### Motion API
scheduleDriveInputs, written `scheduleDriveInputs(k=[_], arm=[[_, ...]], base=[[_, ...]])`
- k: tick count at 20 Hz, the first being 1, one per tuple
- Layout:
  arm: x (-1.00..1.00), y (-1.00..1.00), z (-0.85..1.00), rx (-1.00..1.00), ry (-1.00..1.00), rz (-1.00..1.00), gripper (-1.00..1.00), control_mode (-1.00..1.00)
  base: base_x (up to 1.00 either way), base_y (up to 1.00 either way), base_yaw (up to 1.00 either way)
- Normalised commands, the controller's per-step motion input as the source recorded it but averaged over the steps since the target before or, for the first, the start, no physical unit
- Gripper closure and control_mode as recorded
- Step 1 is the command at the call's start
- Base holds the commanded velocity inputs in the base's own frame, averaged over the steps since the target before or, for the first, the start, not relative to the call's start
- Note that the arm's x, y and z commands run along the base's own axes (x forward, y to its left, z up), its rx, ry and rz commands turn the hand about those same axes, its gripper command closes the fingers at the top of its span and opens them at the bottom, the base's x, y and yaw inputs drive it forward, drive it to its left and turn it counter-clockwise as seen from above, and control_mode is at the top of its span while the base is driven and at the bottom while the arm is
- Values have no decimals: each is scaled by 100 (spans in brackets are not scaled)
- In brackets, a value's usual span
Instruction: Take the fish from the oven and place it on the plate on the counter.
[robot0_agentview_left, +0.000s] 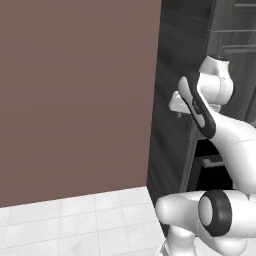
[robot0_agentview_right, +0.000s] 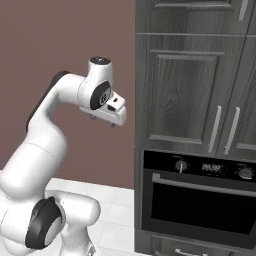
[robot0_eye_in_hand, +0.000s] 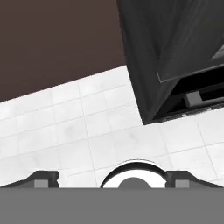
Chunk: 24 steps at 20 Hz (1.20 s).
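The black oven (robot0_agentview_right: 200, 200) sits low in the dark cabinet column, its door shut, with a grey bar handle (robot0_agentview_right: 200, 184) and a control panel above it. It also shows edge-on as the oven (robot0_agentview_left: 212, 162) and from above as the oven (robot0_eye_in_hand: 199, 94). The fish is hidden behind the door. The plate and the counter are out of view. My gripper (robot0_agentview_right: 103, 121) hangs in the air to the left of the cabinet column, well above the oven, pointing down at the floor. Its fingertips (robot0_eye_in_hand: 41, 179) stand far apart, open, with nothing between them. The same gripper (robot0_agentview_left: 178, 111) shows beside the cabinet's side panel.
Tall dark grey wood-grain cabinets (robot0_agentview_right: 190, 90) with bar handles rise above the oven. A plain brown wall (robot0_agentview_left: 75, 100) stands to the left. White tiled floor (robot0_eye_in_hand: 87, 131) lies below the hand. My own arm's base (robot0_agentview_left: 210, 215) fills the lower corner.
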Motion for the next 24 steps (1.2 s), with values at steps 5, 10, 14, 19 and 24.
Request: scheduleDriveInputs(k=[5,10,14,19,24], arm=[[5,-100,0,31,1,-52,-100,-100],[3,-100,-16,32,0,-49,-100,-100],[-2,-100,-56,22,0,-43,-100,-100],[-14,-97,-81,12,0,-38,-100,-100],[-11,-72,-100,4,0,-36,-100,-100]], base=[[0,0,0],[0,0,0],[0,0,0],[0,0,0],[0,0,0]])
